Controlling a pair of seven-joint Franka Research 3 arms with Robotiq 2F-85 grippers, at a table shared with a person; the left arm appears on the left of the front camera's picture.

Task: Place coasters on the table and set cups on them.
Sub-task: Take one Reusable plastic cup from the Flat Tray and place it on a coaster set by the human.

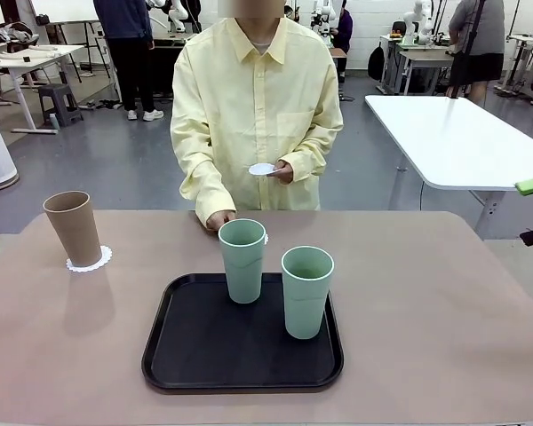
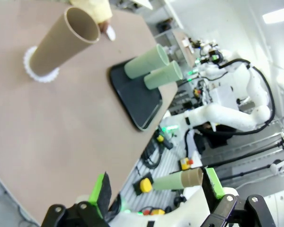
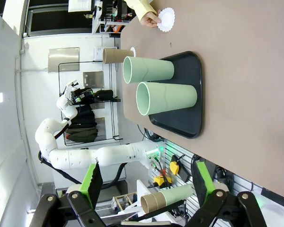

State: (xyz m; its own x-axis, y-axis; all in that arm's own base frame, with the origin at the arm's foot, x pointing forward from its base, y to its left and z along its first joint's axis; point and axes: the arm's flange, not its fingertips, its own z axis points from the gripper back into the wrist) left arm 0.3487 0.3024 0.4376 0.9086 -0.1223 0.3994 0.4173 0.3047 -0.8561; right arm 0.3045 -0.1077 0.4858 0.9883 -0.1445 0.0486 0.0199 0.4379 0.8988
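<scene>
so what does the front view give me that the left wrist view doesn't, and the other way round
Front view's extra: the person's hand holding a spare coaster at chest height.
Left wrist view's extra: the left gripper, open with nothing between its fingers, and the right arm beyond the table's edge.
Shared: the brown cup standing on a laid coaster, the far green cup and near green cup on the black tray, and the beige table.

Bright, even overhead light — soft shadows, sharp focus (wrist views bend at edges).
</scene>
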